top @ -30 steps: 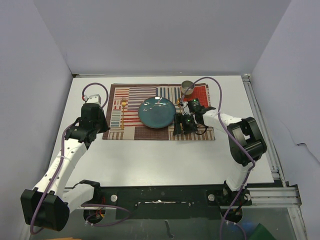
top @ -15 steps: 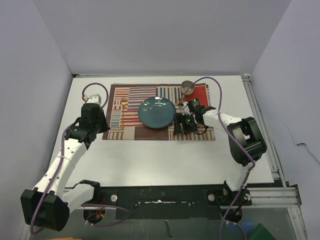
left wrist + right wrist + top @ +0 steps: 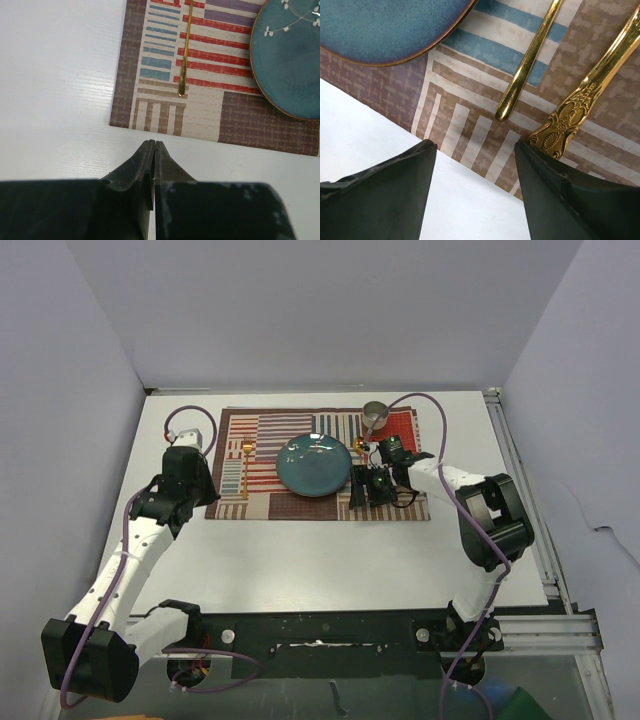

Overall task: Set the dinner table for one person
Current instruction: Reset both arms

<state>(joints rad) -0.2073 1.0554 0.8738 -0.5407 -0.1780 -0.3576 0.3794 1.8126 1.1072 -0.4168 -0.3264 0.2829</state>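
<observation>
A striped placemat [image 3: 260,465] lies on the white dinner table [image 3: 330,560]. On the mat rest a blue plate [image 3: 313,464], a gold utensil [image 3: 245,455] to its left and a metal cup [image 3: 375,414] at the back right. My right gripper [image 3: 475,147] hovers open over the mat's near edge, right of the plate [image 3: 385,25], nothing between its fingers. A plain gold handle [image 3: 527,60] and an ornate gold handle [image 3: 585,105] lie just ahead of it. My left gripper [image 3: 152,143] is shut and empty, by the mat's near-left corner [image 3: 125,115].
Grey walls enclose the table on three sides. An aluminium rail [image 3: 520,490] runs along the right edge. Both arm bases sit on the black bar [image 3: 320,635] at the near edge. In the top view the right gripper [image 3: 370,502] and left gripper [image 3: 196,480] flank the plate.
The right wrist has shifted very slightly to the right. Nothing else has moved.
</observation>
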